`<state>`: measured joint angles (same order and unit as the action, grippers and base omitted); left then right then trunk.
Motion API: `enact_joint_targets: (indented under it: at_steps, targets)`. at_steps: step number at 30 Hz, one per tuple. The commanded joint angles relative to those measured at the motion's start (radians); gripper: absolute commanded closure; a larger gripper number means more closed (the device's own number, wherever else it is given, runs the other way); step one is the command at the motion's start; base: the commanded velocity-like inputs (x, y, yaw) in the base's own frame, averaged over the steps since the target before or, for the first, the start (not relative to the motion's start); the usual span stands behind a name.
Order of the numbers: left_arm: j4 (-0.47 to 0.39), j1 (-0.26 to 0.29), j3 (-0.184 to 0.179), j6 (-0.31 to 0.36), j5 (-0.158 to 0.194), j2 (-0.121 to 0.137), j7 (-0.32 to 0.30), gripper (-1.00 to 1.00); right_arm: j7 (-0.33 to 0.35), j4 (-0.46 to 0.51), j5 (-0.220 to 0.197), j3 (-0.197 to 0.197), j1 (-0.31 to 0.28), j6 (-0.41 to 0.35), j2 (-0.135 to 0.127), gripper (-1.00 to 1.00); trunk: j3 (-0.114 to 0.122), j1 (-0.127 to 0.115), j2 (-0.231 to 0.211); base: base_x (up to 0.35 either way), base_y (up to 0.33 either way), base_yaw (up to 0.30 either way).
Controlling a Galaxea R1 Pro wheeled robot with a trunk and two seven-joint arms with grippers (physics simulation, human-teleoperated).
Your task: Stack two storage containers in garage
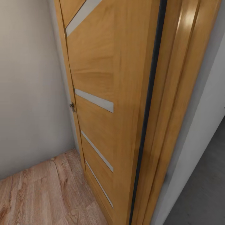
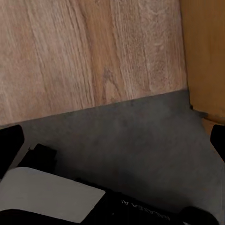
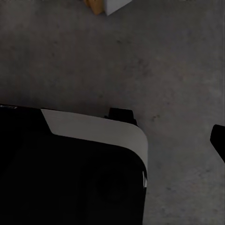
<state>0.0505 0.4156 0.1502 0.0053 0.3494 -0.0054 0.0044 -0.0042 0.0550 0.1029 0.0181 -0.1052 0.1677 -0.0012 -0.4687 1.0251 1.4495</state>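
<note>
The two storage containers are out of view. I stand at a doorway where the living room's light wood-plank floor (image 2: pixel 89 51) meets the garage's dark-grey concrete floor (image 2: pixel 140 140). In the left wrist view my left gripper (image 2: pixel 112 145) hangs over that seam, its dark fingertips (image 2: pixel 10 143) far apart at the picture's edges with nothing between them. My right gripper (image 3: pixel 112 140) hangs over the concrete floor (image 3: pixel 168 65). One of its fingertips (image 3: pixel 218 138) shows at the edge, and nothing is held.
An open wooden door (image 1: pixel 103 93) with pale glass strips and a small knob (image 1: pixel 72 107) fills the head view, its frame (image 1: pixel 175 93) to the right. A white wall (image 1: pixel 28 93) stands left, another (image 1: pixel 203 118) right. My black-and-white base (image 3: pixel 70 168) lies below both grippers.
</note>
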Motion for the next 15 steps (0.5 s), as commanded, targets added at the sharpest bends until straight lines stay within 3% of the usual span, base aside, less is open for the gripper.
enact_joint_targets:
  at_steps: [1,15]
  targets:
    - [0.002,-0.011,0.007,0.001,0.000,0.000,0.000,-1.00,0.000,0.000,0.008,0.001,-0.001,0.003,-0.001,-1.00,-0.001,0.000,0.001,0.000,0.000,0.000]
    - [0.005,-0.101,0.003,0.003,-0.003,-0.004,0.000,-1.00,0.000,0.002,0.008,0.000,-0.001,0.003,0.002,-1.00,-0.001,0.000,0.001,0.000,0.000,0.000]
